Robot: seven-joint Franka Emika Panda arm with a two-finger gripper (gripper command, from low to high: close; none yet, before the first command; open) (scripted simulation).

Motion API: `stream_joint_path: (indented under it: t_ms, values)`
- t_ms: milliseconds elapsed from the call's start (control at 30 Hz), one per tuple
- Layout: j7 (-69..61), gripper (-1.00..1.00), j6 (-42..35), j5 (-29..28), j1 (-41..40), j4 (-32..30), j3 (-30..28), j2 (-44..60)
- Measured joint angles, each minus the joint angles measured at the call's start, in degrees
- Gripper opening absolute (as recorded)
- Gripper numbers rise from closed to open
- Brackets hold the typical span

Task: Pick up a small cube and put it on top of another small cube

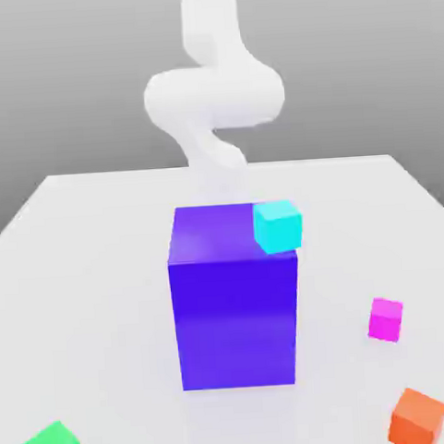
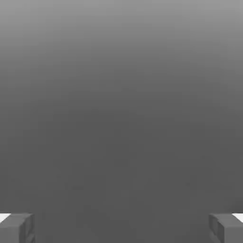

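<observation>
Cyan cube [image 1: 278,226] against blue block [image 1: 234,299]

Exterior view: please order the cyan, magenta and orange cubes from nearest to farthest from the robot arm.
1. cyan cube, at the purple block top corner, just before the arm.
2. magenta cube, farther forward, view's right side.
3. orange cube, front right corner.
</observation>
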Motion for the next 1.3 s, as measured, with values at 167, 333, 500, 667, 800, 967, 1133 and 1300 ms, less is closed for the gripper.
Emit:
stream_joint_path:
  t_ms: [167,333,500,667,800,967,1133,1300]
  values:
    - [-6.89,0.0,7.07,2.03,8.16,-6.32,1.57,11.14]
    - [-13.08,0.0,13.74,3.54,15.04,-12.31,4.33,21.52]
    - [-18.1,0.0,20.45,3.43,20.65,-18.3,8.3,31.87]
    - [-19.36,0.0,27.22,-1.93,26.26,-24.31,11.62,42.37]
    - [-15.49,0.0,33.51,-8.57,29.31,-24.09,7.97,50.77]
    - [-13.12,-1.0,39.59,-11.63,33.72,-22.66,2.89,58.33]
    - [-12.8,-1.0,40.11,-11.98,34.07,-22.53,2.49,59.01]
    - [-15.88,-1.0,33.96,-8.07,30.96,-24.09,6.52,51.33]
